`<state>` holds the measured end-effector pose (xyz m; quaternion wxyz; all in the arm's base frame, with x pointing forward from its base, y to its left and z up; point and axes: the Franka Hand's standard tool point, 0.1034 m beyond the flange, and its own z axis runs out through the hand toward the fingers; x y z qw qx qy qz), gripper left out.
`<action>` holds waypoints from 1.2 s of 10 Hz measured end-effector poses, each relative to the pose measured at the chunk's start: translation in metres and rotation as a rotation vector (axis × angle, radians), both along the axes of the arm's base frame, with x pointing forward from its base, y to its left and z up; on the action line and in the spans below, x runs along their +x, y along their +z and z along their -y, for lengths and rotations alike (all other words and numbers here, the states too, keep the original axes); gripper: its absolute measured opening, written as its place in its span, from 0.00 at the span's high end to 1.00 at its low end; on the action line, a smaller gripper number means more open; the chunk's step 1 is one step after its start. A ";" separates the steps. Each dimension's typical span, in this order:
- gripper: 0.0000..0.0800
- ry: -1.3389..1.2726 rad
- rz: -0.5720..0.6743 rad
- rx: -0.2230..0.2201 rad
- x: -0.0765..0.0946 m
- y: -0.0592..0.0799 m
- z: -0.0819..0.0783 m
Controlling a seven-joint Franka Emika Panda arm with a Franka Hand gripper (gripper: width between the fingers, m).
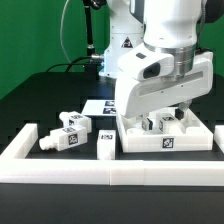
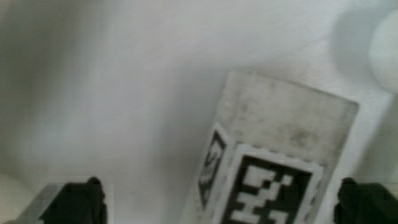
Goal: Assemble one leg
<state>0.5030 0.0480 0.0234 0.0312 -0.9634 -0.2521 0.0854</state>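
My gripper (image 1: 161, 121) is lowered onto the wide white tray-like piece (image 1: 195, 138) at the exterior view's right. In the wrist view the two dark fingertips (image 2: 79, 203) stand wide apart, and the gripper (image 2: 222, 206) is open. A white leg (image 2: 270, 140) with a black-and-white tag lies tilted between them on the white surface, touching neither finger. In the exterior view this leg is visible between the fingers. More tagged legs lie loose on the black table: one (image 1: 72, 128) left of the tray piece, one (image 1: 47, 140) further left, and one (image 1: 105, 139) against the tray's left side.
A low white wall (image 1: 60, 166) runs along the table's front and up the left side. The marker board (image 1: 101, 104) lies behind the legs. The arm's white body (image 1: 160, 60) towers over the tray piece. A green screen stands behind.
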 end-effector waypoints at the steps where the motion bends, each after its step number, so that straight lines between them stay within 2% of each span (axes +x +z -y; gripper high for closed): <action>1: 0.19 0.004 -0.001 0.000 -0.001 0.000 -0.003; 4: 0.19 0.027 0.021 0.006 -0.001 -0.007 -0.002; 5: 0.32 0.037 0.021 0.008 -0.001 -0.006 -0.002; 6: 0.49 0.037 0.021 0.008 -0.001 -0.007 -0.002; 7: 0.49 0.037 0.021 0.008 -0.001 -0.007 -0.002; 8: 0.65 0.037 0.021 0.008 -0.001 -0.007 -0.002; 10: 0.65 0.037 0.019 0.008 -0.001 -0.006 -0.002; 12: 0.65 0.004 0.025 -0.005 0.000 0.012 0.008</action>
